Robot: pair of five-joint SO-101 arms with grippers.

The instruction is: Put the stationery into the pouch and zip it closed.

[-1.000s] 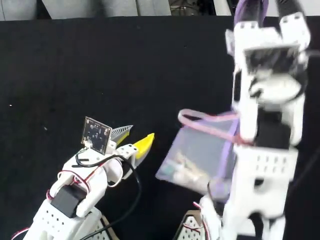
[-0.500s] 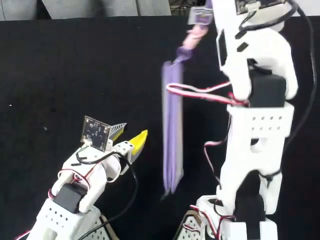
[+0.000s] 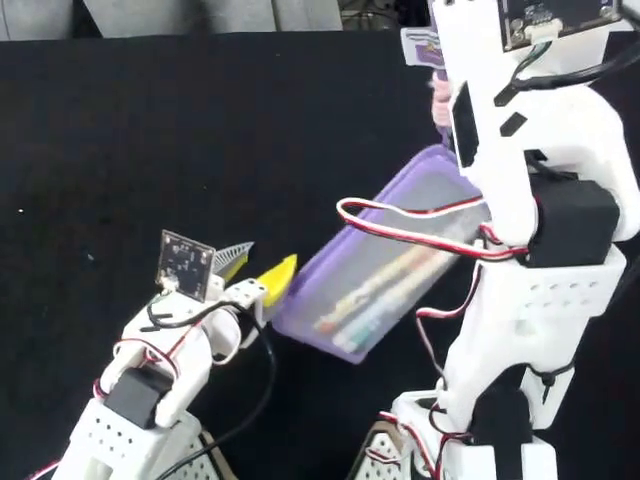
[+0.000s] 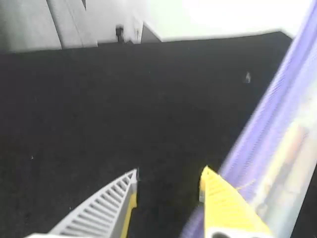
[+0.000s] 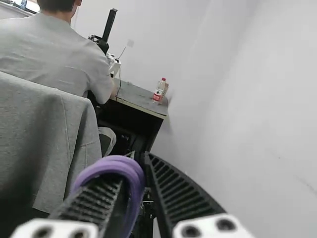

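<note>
A translucent purple pouch (image 3: 395, 262) hangs tilted in the air above the table, with pens and other stationery (image 3: 385, 290) lying inside it. My right gripper (image 3: 428, 48) is raised high at the back right, shut on the pouch's purple loop (image 5: 113, 172). My left gripper (image 3: 256, 268) is low over the table with its grey and yellow fingers open. Its yellow finger (image 4: 223, 206) is right beside the pouch's (image 4: 280, 134) lower corner; I cannot tell whether they touch.
The black tabletop (image 3: 150, 130) stretches to the left and back. My right arm's tall white body (image 3: 525, 320) and its red and white cables (image 3: 400, 225) stand at the front right, partly covering the hanging pouch.
The right arm has stayed high at the back, holding the pouch. The pouch hung edge-on half a second ago and has swung to a tilted, face-on pose.
</note>
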